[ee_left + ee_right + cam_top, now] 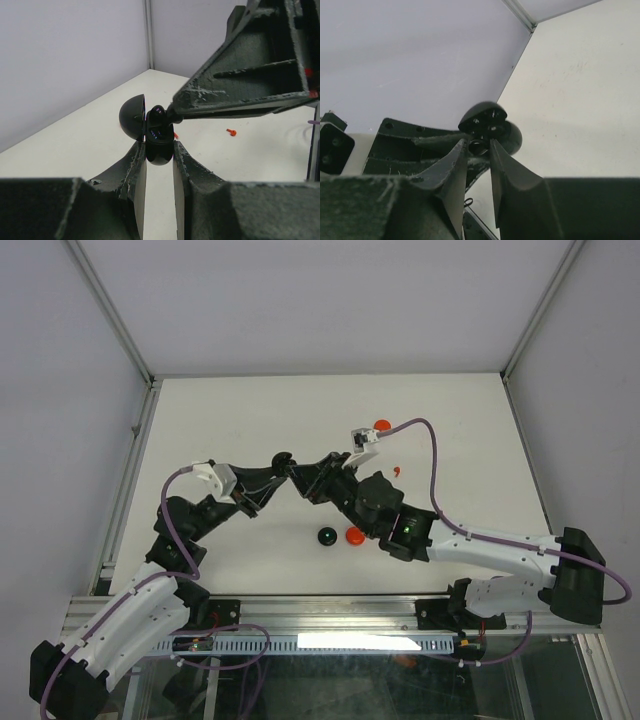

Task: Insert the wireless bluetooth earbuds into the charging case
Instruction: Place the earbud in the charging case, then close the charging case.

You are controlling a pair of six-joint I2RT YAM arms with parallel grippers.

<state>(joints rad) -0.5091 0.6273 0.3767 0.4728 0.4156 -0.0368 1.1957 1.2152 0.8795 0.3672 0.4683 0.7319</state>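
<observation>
A black charging case (159, 152) with its domed lid (131, 119) swung open is held above the table, my left gripper (159, 149) shut on its lower half. In the top view the case (283, 460) hangs at mid-table, where both grippers meet. My right gripper (480, 146) comes in from the right, its tips at the case's open face (483, 119). The narrow jaws are slightly open. One red earbud (398, 471) lies on the table to the right, apart from both grippers.
A red disc (381, 426) lies at the back right, beside the right arm's cable. A black disc (326, 536) and another red disc (353, 535) sit side by side near the front, under the right arm. White walls with metal rails surround the table.
</observation>
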